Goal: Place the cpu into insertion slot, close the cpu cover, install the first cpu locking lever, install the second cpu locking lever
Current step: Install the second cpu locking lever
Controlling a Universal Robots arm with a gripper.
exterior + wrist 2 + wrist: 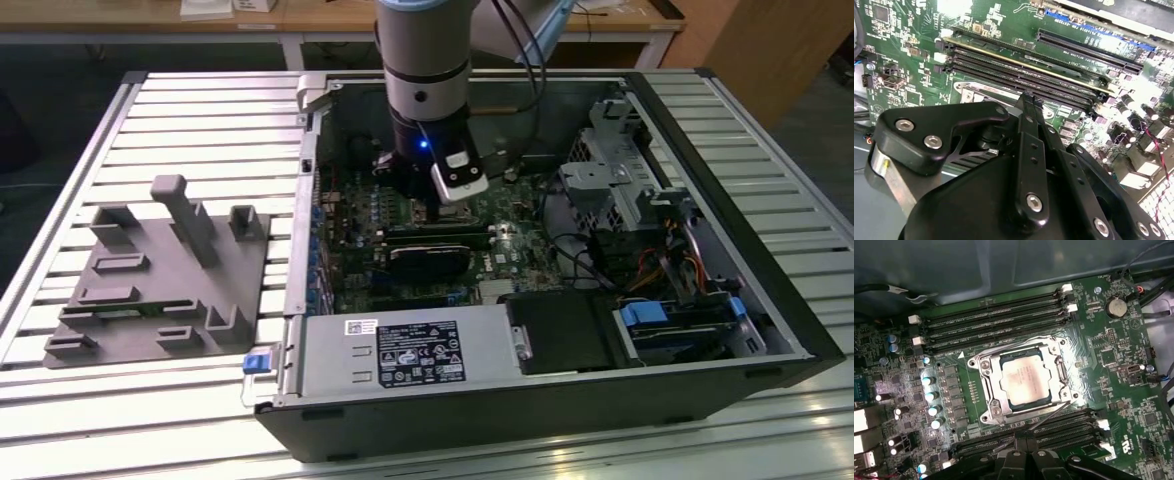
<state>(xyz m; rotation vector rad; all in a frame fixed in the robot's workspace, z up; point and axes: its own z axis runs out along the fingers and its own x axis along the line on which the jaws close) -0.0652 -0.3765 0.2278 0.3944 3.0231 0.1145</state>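
In the exterior view, the robot arm (424, 60) is reaching down into an open computer case (534, 400) lying on a slatted metal table (160, 120), its gripper (424, 212) hanging low over the green motherboard (507, 240); a grey fixture block (160, 275) is sitting well apart toward the exterior view's left, and wooden desks are standing in the room behind. In the second wrist view, the gripper's black linkage is crowding the foreground above the long memory slots (1029, 75), and its fingers appear to be drawn together at the tip, grasping nothing that can be made out. In the first wrist view, the cpu (1024, 377) is lying flat inside the insertion slot (985, 405), with the cpu cover (1061, 372) appearing to be folded down around it and a thin locking lever (1046, 416) slanting beside the socket, seemingly not yet latched. Judging from this, doing the lever work well is calling for pressing on the wire itself, clear of the chip and the neighbouring memory slots.
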